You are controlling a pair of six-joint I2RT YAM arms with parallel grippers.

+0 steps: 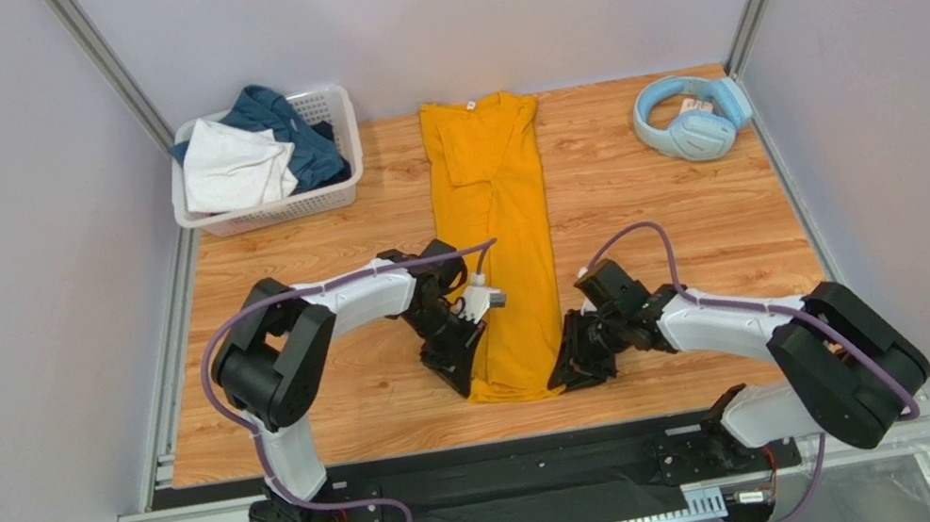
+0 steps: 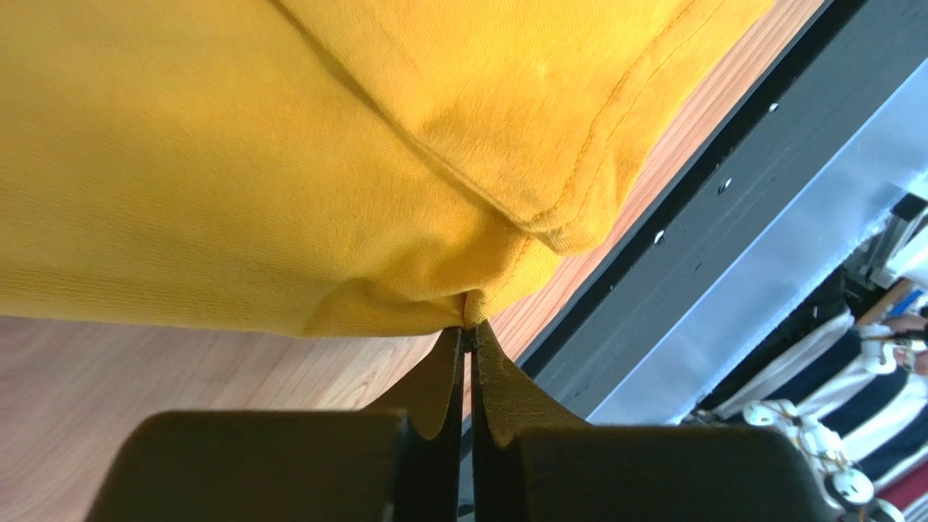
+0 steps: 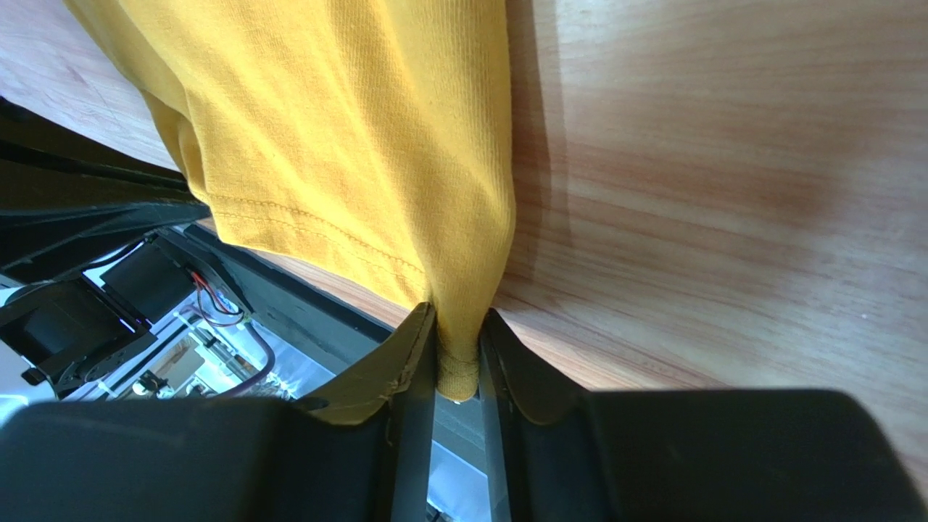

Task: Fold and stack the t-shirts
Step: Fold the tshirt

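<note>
Three garments. One mustard-yellow t-shirt point(image 1: 503, 240) lies mid-table point(image 1: 669, 240) as a narrow strip, its long axis 12 to 6 o'clock, collar at 12. One white garment point(image 1: 232, 170) and one teal garment point(image 1: 285, 121) fill the basket point(image 1: 275, 211) at 10. Left gripper point(image 2: 471, 332) pinches the hem's 7 o'clock corner; right gripper point(image 3: 458, 337) clamps its 5 o'clock corner.

yellow t-shirt point(image 1: 503, 233): mustard, folded lengthwise into a narrow strip; collar toward the far edge of the table point(image 1: 710, 232), hem close to the near edge, mid-width.
white t-shirt point(image 1: 235, 170): crumpled, in basket point(image 1: 276, 213), far-left corner.
teal t-shirt point(image 1: 296, 126): crumpled, same basket, touching the white one's far side.
</note>
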